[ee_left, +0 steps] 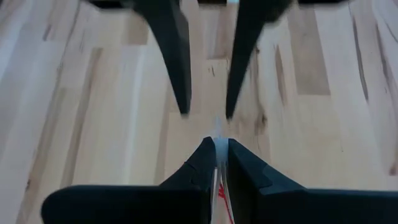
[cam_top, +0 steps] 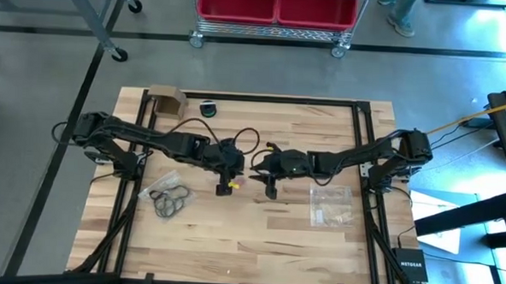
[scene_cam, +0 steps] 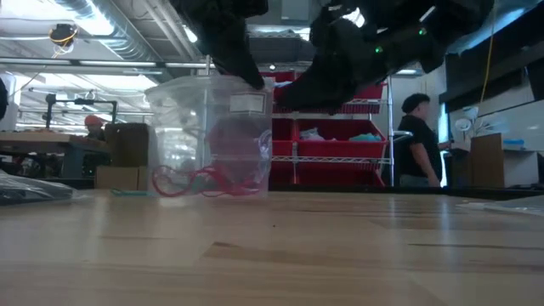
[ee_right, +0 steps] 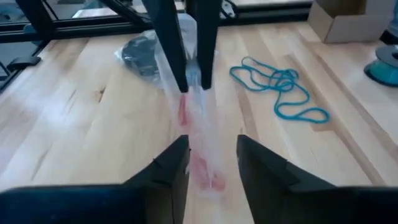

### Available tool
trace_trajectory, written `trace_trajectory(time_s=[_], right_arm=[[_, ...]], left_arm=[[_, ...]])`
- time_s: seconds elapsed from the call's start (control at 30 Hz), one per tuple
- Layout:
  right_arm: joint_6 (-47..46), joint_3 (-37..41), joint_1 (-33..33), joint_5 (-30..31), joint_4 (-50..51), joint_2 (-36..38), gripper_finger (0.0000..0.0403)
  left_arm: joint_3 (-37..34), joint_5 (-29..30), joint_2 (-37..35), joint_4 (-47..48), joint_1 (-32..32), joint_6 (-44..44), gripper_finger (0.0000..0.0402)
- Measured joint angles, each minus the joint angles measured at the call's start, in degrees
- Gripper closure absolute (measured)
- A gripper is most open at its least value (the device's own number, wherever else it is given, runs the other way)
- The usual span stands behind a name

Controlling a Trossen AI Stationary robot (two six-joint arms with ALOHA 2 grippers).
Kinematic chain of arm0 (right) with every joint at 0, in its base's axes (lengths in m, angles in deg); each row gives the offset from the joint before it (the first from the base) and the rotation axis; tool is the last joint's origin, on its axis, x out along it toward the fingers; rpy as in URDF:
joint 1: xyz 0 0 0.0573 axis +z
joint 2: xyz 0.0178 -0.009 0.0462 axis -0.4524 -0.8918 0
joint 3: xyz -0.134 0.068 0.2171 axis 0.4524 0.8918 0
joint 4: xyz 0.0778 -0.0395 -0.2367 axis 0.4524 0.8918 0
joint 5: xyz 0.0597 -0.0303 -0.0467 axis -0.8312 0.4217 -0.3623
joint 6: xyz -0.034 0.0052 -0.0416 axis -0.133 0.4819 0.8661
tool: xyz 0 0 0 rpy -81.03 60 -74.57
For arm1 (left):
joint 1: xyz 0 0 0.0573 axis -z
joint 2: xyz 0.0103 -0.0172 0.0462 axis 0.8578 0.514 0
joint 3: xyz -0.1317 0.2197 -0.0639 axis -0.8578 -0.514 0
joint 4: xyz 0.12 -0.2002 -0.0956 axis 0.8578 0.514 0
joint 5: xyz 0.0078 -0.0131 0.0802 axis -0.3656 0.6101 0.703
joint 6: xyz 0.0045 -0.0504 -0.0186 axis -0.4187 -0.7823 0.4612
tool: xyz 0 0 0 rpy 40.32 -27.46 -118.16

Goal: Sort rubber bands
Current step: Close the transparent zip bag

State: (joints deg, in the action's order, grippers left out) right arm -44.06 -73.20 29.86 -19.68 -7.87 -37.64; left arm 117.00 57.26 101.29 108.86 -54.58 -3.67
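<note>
A clear zip bag (scene_cam: 212, 127) with red rubber bands (scene_cam: 204, 180) in its bottom stands upright at the table's middle, its lower end on the wood. My left gripper (cam_top: 225, 185) is shut on the bag's top. My right gripper (ee_right: 211, 146) is open just to the right of it. The bag's lower part (ee_right: 202, 174) shows between the right fingers; whether they touch it I cannot tell. Loose teal rubber bands (ee_right: 280, 87) lie on the wood on the far side of the bag. Black rubber bands (cam_top: 169, 198) lie in a second clear bag at the near left. My left gripper pinches the bag's top edge (ee_right: 193, 84) between its two fingers (ee_right: 174, 56), which come down on it slanting from above and from the table's left. The bag hangs below them, upright, with its bottom resting on the table.
A flat clear bag (cam_top: 330, 205) lies at the near right. A cardboard box (cam_top: 165, 100) and a tape roll (cam_top: 207, 108) sit at the far edge. Black frame rails (cam_top: 360, 147) run along the table's sides. A person (scene_cam: 418, 140) stands in the room beyond.
</note>
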Motion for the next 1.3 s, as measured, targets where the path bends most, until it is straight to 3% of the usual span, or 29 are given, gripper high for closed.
trace_trajectory(time_s=[0.43,0.57,0.73,0.87,1.3], right_arm=[[4.1,0.0,0.0,-0.1,-9.7,-3.7,0.0298],[5.7,0.0,0.0,-0.1,-10.4,-3.7,0.0325],[6.9,0.0,0.0,-0.1,-10.3,-3.7,0.0393],[6.9,0.0,0.0,1.3,-10.3,-3.7,0.0394],[6.8,0.0,0.0,2.5,-10.3,-3.7,0.0402]], left_arm=[[0.0,0.1,0.0,-2.0,0.0,-0.1,0.0384],[0.0,0.1,0.0,-3.0,0.0,0.3,0.0384],[0.0,0.2,-0.1,-2.9,0.0,0.3,0.0384],[0.0,0.2,-0.1,-2.7,-0.3,-1.5,0.0381],[5.0,0.1,-1.4,8.1,-2.4,-2.1,0.0261]])
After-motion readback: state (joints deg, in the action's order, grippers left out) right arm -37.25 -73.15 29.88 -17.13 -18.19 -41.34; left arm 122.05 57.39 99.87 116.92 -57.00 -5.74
